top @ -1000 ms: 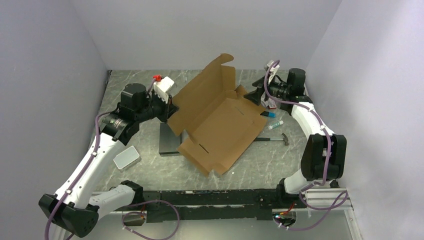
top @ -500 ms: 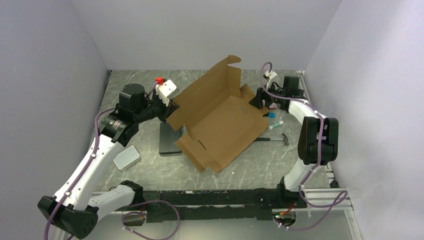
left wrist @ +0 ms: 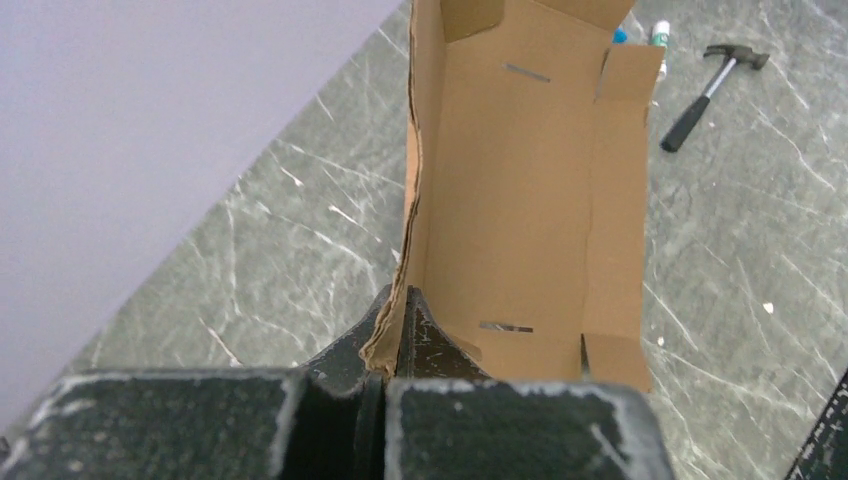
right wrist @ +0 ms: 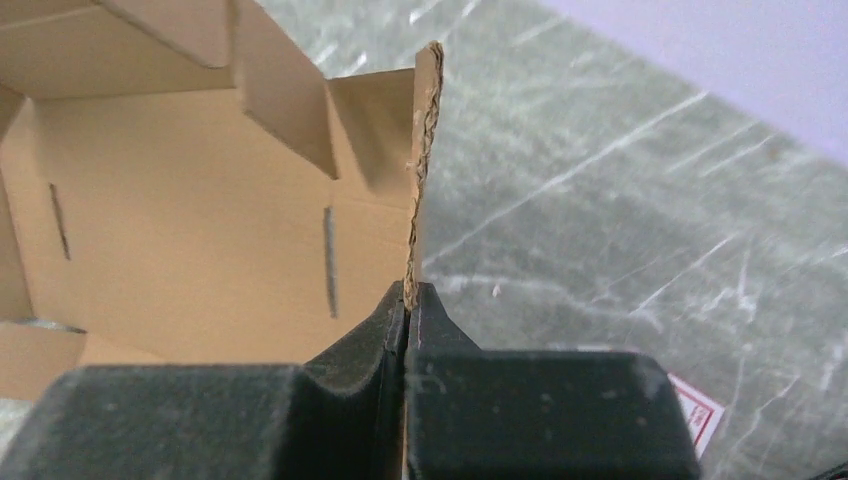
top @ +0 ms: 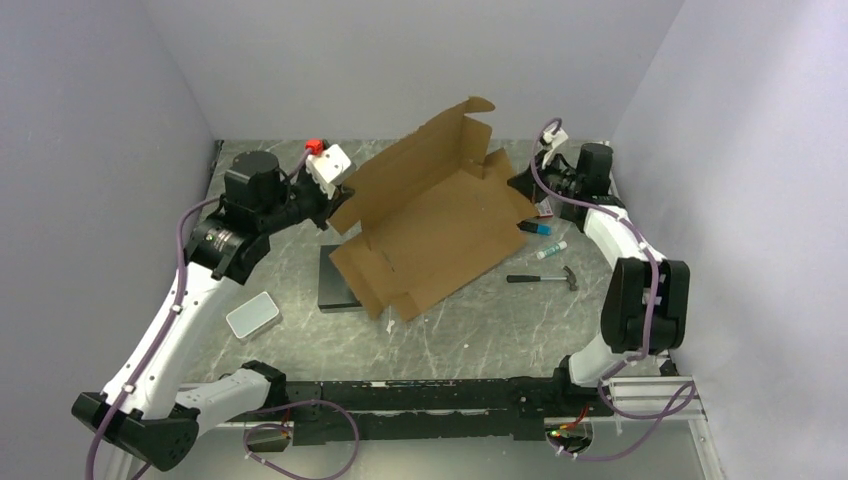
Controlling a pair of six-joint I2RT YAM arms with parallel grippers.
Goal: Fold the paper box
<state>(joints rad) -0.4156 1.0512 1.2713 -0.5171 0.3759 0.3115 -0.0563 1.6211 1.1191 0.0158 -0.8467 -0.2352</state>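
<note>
Two grippers hold the paper box (top: 430, 225) from opposite sides. The left gripper (left wrist: 398, 335) is clamped tight on the cardboard edge at the box's left corner. The right gripper (right wrist: 411, 300) is pinched on the edge of a side flap at the far right. The box spans the middle of the table (top: 480, 335), opened out and tilted, its back flap raised. Its near part overlaps a black block (top: 338, 288) in the top view. A hammer (top: 545, 279) lies to its right.
</note>
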